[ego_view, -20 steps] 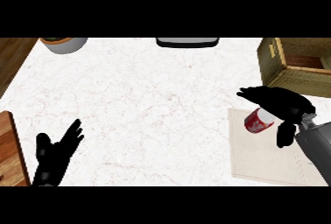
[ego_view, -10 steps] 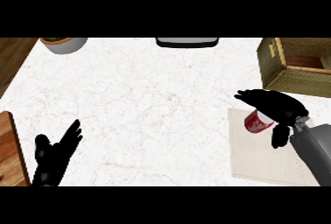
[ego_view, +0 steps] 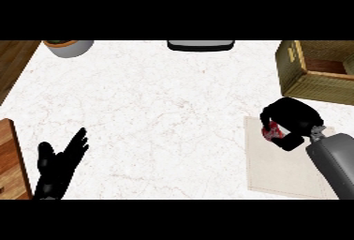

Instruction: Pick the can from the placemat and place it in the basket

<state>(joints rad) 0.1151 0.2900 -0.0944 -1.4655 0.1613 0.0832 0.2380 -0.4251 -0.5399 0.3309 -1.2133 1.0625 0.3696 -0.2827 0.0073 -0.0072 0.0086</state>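
White marbled counter (ego_view: 159, 108), wood strip along left edge. Beige placemat (ego_view: 283, 173) lies at lower right, flat on counter. Right hand (ego_view: 294, 119) sits over placemat's upper part, fingers curled round the can (ego_view: 274, 131); only a bit of red and white label shows betw. thumb and fingers, rest hidden. Can't tell if can is touching placemat or lifted. Grey forearm runs down to lower right corner. Woven basket (ego_view: 307, 84) at upper right, near placemat's far edge, apart from the hand. Left hand (ego_view: 59, 166) at lower left, resting, fingers straight and slightly spread, holding nothing. Potted plant (ego_view: 68, 47) at top left corner; dark tray-like obj. (ego_view: 199, 45) at top centre, partly cut off.
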